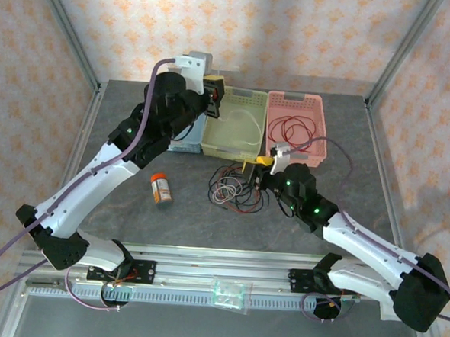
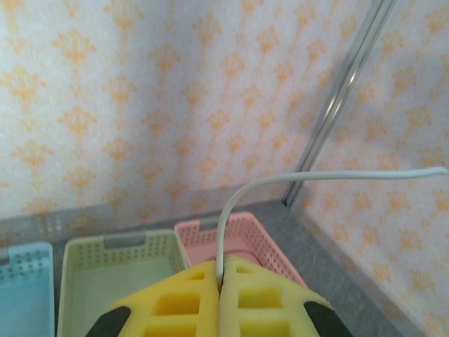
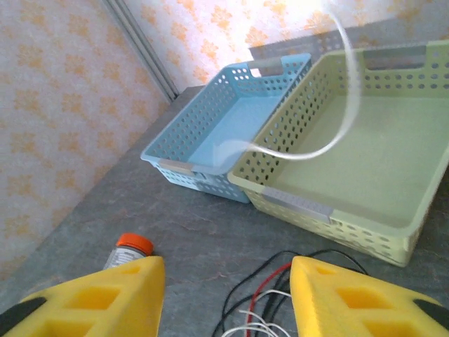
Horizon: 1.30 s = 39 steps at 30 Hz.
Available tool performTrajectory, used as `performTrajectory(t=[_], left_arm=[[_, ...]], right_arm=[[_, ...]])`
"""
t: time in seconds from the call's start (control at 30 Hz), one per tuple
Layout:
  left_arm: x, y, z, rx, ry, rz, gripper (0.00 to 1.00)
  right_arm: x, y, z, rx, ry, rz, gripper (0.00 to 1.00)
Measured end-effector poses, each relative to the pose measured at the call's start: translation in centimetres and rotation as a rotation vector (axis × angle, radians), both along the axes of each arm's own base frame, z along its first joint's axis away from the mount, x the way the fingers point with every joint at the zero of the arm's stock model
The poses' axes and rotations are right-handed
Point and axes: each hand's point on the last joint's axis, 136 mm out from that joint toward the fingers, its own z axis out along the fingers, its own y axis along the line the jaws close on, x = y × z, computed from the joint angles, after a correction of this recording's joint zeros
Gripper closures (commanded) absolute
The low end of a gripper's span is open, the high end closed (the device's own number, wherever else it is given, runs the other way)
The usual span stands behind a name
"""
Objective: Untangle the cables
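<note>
Currently the left gripper (image 2: 219,270) is clamped on the pale cable (image 2: 220,239), high above the green basket (image 2: 151,237). The right gripper (image 3: 226,281) hangs with fingers apart over the tangled cables (image 3: 263,302) on the table. The next move is probably to lower the pale cable into that basket.
</note>
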Motion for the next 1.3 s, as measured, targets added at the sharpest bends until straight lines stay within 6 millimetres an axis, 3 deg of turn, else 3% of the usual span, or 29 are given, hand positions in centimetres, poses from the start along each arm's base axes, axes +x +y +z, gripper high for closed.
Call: performTrajectory(t=[0.13,0.23,0.33,0.43,0.67,0.83,1.1,1.2,1.3], left_arm=[[0.5,1.0,1.9,0.019,-0.039,0.065,1.0],[1.5,1.6,2.6,0.055,-0.046,0.129,1.0],[2.9,2.2,2.6,0.092,-0.044,0.191,1.0],[4.6,2.7,1.4,0.133,-0.019,0.24,1.0],[8.0,1.8,-2.4,0.199,0.046,0.28,1.0],[10.2,1.4,-4.3,0.223,0.072,0.3,1.0],[14.0,2.0,-6.7,0.205,0.081,0.363,1.0],[15.7,1.3,-9.0,0.215,0.101,0.367,1.0],[18.0,0.2,-12.6,0.233,0.146,0.376,1.0]], right_arm=[[0.5,0.3,1.9,-0.034,-0.024,0.005,0.31],[1.3,0.3,2.1,-0.055,-0.012,-0.027,0.2],[2.5,-0.1,1.7,-0.077,0.024,-0.091,0.0],[3.7,-1.3,1.8,-0.077,0.048,-0.201,0.0],[5.8,-5.1,5.0,-0.086,0.004,-0.468,0.02],[6.5,-6.3,3.4,-0.167,0.044,-0.556,0.1],[6.6,-7.4,2.3,-0.191,0.085,-0.58,0.12],[6.5,-7.4,2.3,-0.185,0.088,-0.573,0.12],[6.0,-7.6,2.6,-0.17,0.086,-0.561,0.12]])
